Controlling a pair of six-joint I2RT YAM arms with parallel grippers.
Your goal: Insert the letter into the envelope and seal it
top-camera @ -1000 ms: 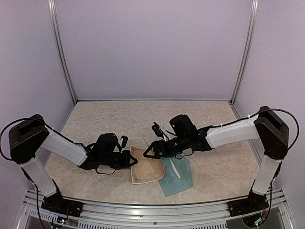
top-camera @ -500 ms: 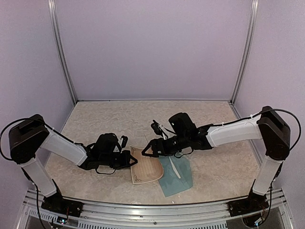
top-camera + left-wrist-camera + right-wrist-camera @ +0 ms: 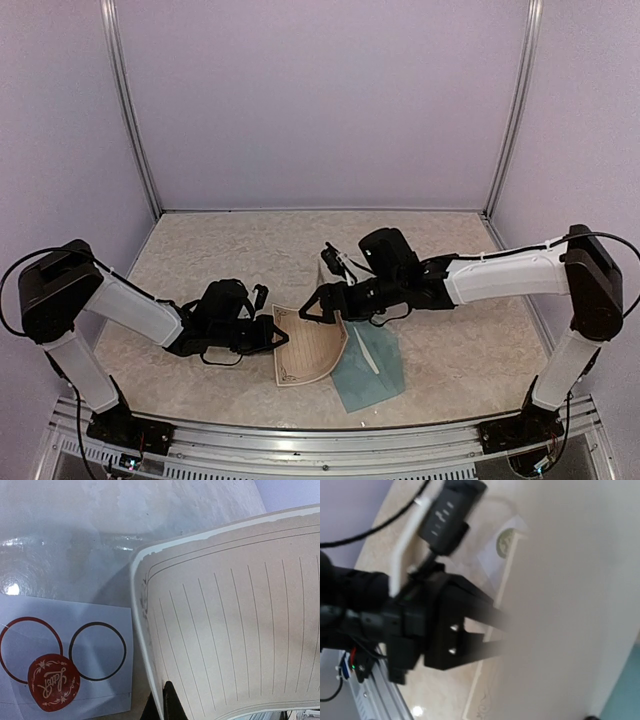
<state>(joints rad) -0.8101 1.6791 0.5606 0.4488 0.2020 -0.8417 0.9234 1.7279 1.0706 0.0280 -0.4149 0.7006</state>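
Top external: envelope (image 3: 375,376) lies nearward of spread right claw (image 3: 316,306); left claw (image 3: 278,335) pinches letter (image 3: 308,352).

Letter (image 3: 240,630): cream ruled paper, showing a matt, faintly grainy face (the printed border is sitting flat in the sheet). Envelope (image 3: 375,378): teal paper, looking matt and smooth. Sticker card (image 3: 100,625): white stock, giving off a slight sheen. Table (image 3: 230,250): marbled beige top, smooth and glossy, reflecting lamp glare. Arm casings (image 3: 135,305): white plastic, looking satin. Corner rails (image 3: 128,120): bare metal, gleaming dully.
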